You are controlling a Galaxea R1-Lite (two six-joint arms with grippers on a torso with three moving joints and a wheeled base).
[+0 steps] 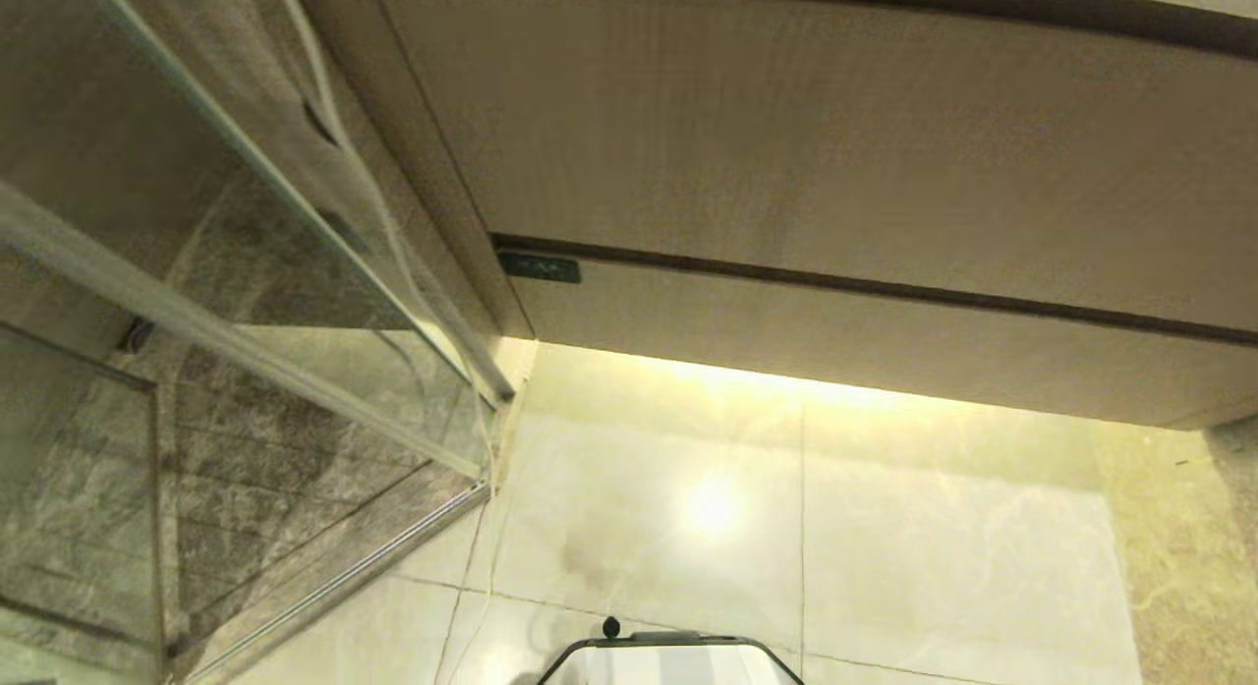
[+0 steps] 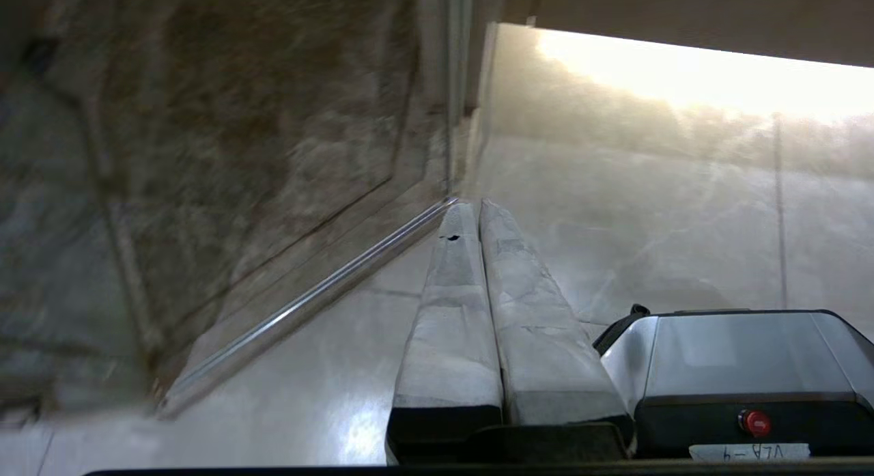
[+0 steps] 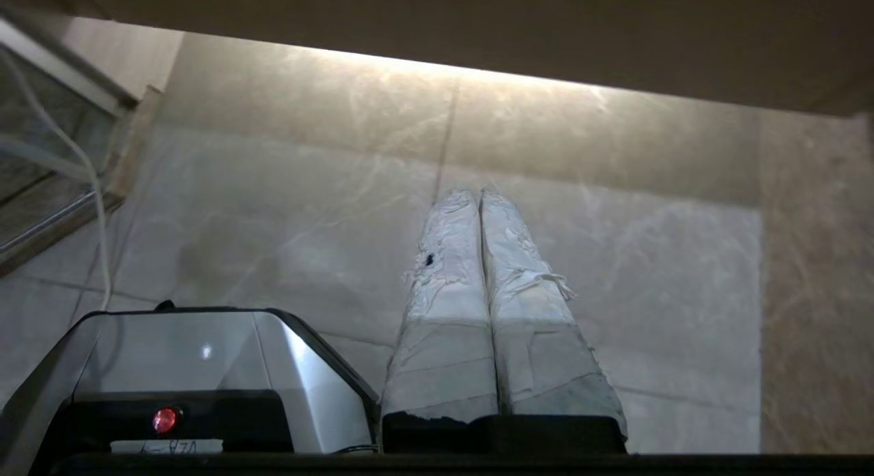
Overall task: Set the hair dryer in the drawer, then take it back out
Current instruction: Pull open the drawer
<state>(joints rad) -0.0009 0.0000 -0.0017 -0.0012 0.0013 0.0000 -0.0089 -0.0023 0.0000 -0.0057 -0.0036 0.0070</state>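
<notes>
The drawer is the shallow beige wood-grain band at the foot of the cabinet, and it sits flush. Its small dark label plate marks the left corner. The hair dryer is out of view. Neither arm shows in the head view. In the left wrist view my left gripper hangs over the pale floor tiles beside my base, its taped fingers pressed together on nothing. My right gripper hangs over the tiles below the cabinet's lit underside, shut and empty.
A taller wood-grain panel sits above the drawer. A glass shower screen with a metal rail stands to the left, and a thin white cord hangs along it. My silver base is at the bottom edge. Glossy floor tiles lie before the cabinet.
</notes>
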